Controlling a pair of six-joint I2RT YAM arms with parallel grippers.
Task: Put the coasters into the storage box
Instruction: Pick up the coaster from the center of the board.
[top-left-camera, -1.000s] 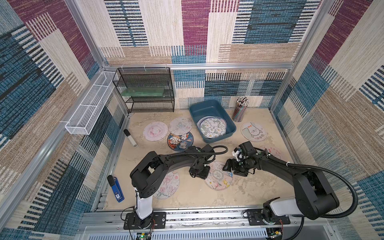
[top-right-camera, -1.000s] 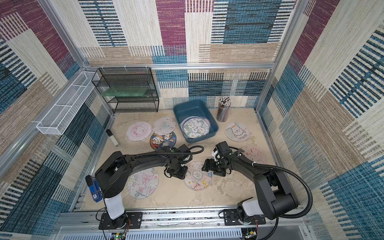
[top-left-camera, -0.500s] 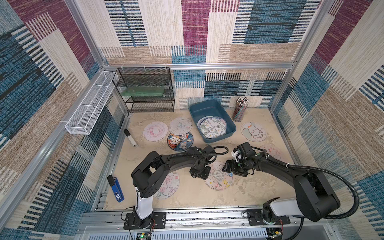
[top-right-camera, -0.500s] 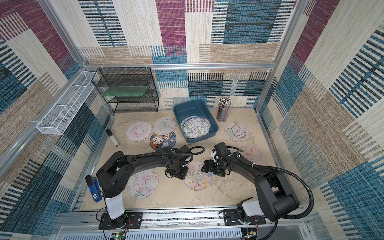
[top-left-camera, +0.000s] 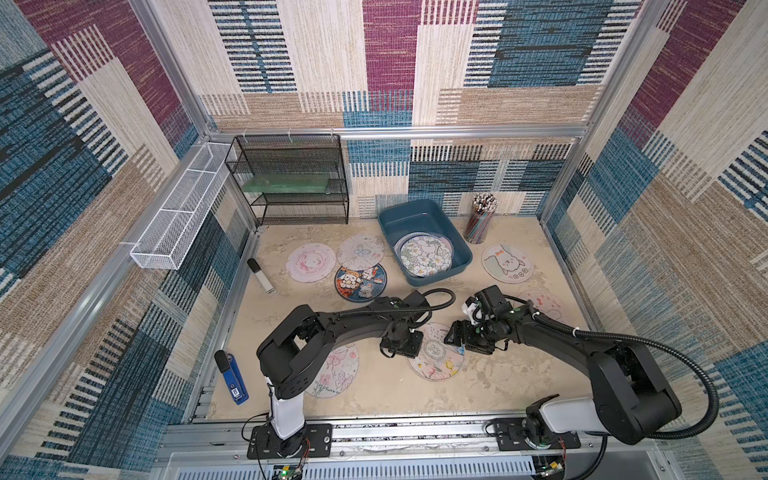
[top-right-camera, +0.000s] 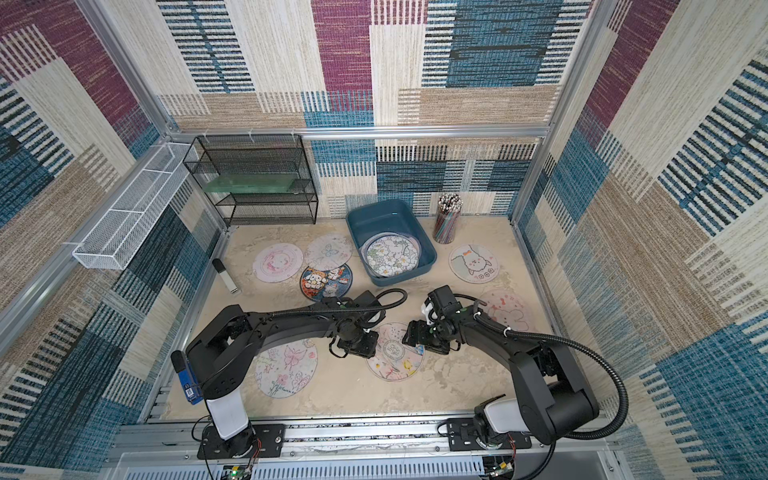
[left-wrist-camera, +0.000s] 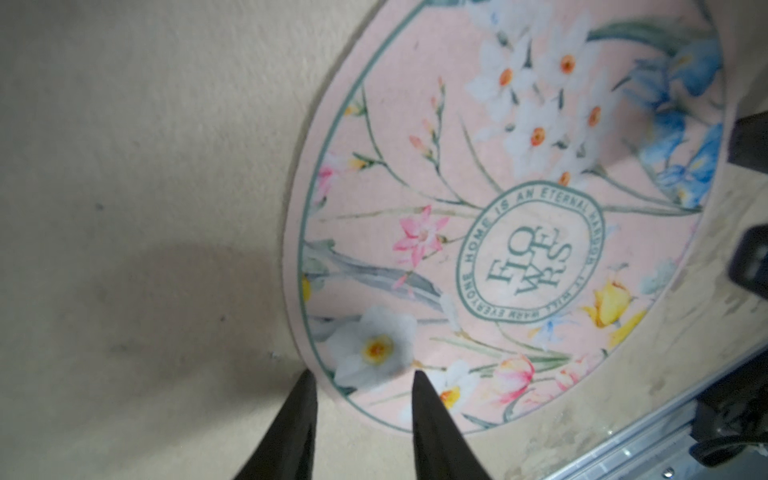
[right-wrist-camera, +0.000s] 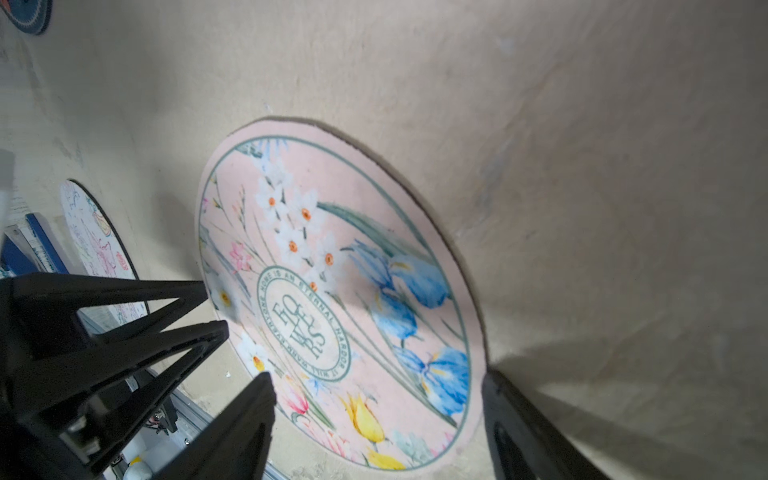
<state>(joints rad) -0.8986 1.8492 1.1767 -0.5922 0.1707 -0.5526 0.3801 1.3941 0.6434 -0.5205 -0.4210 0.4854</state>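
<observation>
Presumably for lifting, the floral coaster (top-left-camera: 436, 360) is straddled at opposite rims by left gripper (left-wrist-camera: 361, 372) and right gripper (right-wrist-camera: 377, 375), both unclenched.

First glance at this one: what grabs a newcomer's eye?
The pink flower coaster at front centre draws the eye, with the left gripper open astride its rim and the right gripper open wide at the opposite edge. Behind them, the teal storage box already holds stacked coasters, while loose coasters lie around it.
</observation>
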